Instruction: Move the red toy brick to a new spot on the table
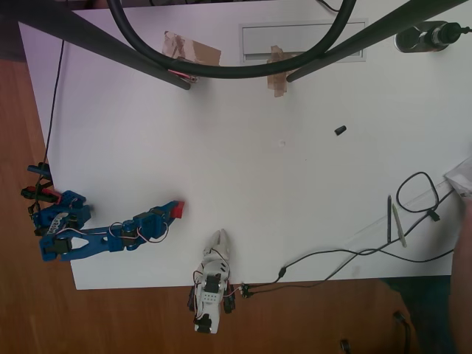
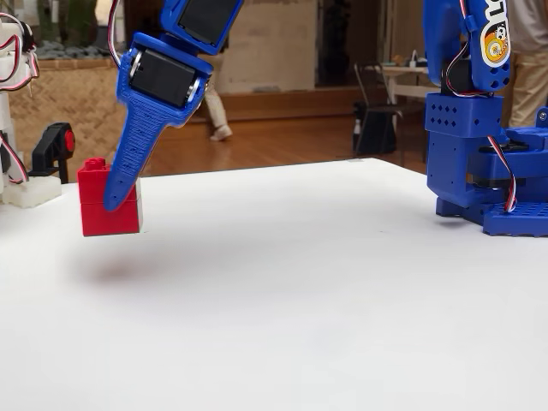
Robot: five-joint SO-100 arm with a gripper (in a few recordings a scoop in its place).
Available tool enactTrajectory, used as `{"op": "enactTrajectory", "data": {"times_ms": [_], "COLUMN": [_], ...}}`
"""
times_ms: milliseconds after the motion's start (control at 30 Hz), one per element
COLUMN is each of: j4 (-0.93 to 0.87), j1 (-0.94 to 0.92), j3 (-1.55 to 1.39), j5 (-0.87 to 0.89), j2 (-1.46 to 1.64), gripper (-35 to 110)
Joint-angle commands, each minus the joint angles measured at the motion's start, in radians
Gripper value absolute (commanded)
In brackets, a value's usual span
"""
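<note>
The red toy brick [image 2: 96,214] hangs a little above the white table [image 2: 342,291], with its shadow on the surface just below it. My blue gripper [image 2: 116,197] is shut on it, and one blue finger [image 2: 128,163] crosses its front face. From overhead the red toy brick [image 1: 178,210] shows at the tip of the gripper [image 1: 172,212], near the lower left part of the table [image 1: 258,184]. The second finger is hidden behind the brick in the fixed view.
A small black object [image 1: 340,130] lies right of centre. Taped cardboard [image 1: 193,50] and black stand legs [image 1: 125,51] sit along the far edge. Cables [image 1: 346,254] and a pen [image 1: 389,219] lie at the lower right. My arm's base [image 2: 492,171] stands at the left.
</note>
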State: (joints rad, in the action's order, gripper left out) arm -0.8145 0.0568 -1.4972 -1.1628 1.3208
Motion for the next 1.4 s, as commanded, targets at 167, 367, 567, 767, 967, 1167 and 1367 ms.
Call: {"op": "enactTrajectory", "data": {"times_ms": [167, 367, 567, 767, 967, 1167, 1367], "j4": [-0.069, -0.112, -0.149, -0.176, -0.204, -0.184, -0.074], "j1": [0.071, 0.095, 0.109, 0.1, 0.078, 0.066, 0.023], "j3": [0.327, 0.506, 0.655, 0.689, 0.68, 0.538, -0.077], "j5": [0.155, 0.232, 0.268, 0.302, 0.344, 0.334, 0.29], "j2": [-0.143, -0.285, -0.394, -0.433, -0.39, -0.186, 0.33], "gripper": [9, 8, 8, 13, 28, 32, 17]}}
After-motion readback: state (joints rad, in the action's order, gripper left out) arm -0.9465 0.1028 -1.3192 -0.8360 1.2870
